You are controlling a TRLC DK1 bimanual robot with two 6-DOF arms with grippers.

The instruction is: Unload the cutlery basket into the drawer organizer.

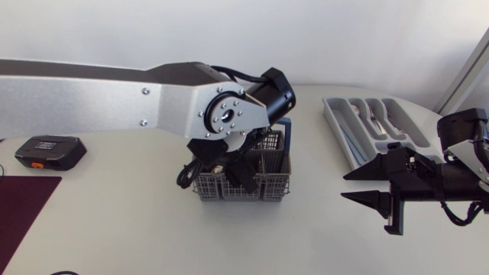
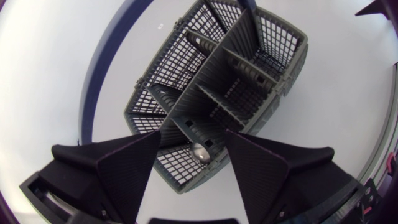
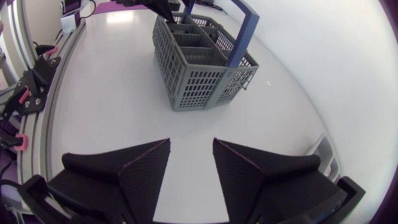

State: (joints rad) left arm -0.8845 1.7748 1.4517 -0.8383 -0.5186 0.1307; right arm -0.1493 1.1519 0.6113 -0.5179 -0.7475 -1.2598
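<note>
The grey plastic mesh cutlery basket with a blue handle stands near the middle of the white table. Its compartments look mostly bare in the left wrist view. One shiny round metal end shows in the end compartment nearest the fingers, perhaps the tip of a utensil.

The grey compartmented drawer organizer lies close to the table's far right edge, well apart from the basket. Silvery cutlery lies in its long slots, but the pieces are too small to tell apart.

The left gripper hangs directly over the basket with its fingers spread wide and nothing between them, and its arm covers much of the basket in the head view.

The right gripper is just in front of the organizer and points at the basket, fingers parted and gripping nothing. Bare tabletop lies between it and the basket.

Off to the left, a black box with orange trim and a dark maroon mat sit near the table's edge, away from both containers.
</note>
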